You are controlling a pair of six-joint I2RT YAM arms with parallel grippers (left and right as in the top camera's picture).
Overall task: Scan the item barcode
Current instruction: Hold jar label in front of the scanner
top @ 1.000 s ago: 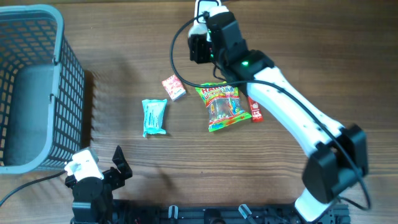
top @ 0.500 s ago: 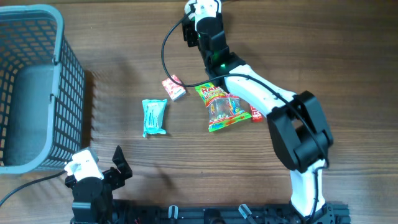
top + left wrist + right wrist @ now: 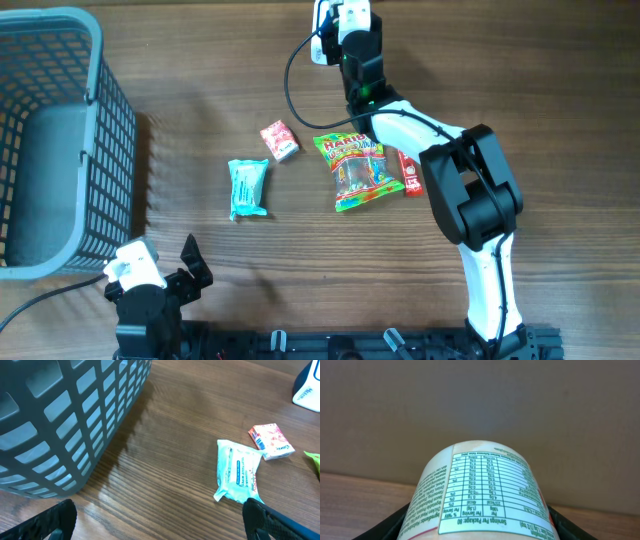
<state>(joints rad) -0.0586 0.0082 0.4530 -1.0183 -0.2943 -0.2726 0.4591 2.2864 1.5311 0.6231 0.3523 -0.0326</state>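
Note:
My right gripper (image 3: 338, 18) is at the table's far edge, shut on a round cream container (image 3: 485, 495). The container's green-bordered nutrition table faces the right wrist camera, upside down, and black fingers (image 3: 402, 521) flank it on both sides. No barcode shows in any view. In the overhead view the container is only a white shape (image 3: 324, 16) at the gripper. My left gripper (image 3: 150, 262) rests at the near left edge, open and holding nothing, its fingertips (image 3: 60, 516) spread wide over bare wood.
A grey mesh basket (image 3: 60, 140) fills the left side. Mid-table lie a teal packet (image 3: 247, 188), a small red-and-white box (image 3: 279, 140), a gummy bag (image 3: 360, 172) and a red bar (image 3: 410, 172). The right arm reaches over the bag.
The right arm has swung toward the far edge of the table, turning its wrist with the container still held. The left arm and the items on the table have not moved.

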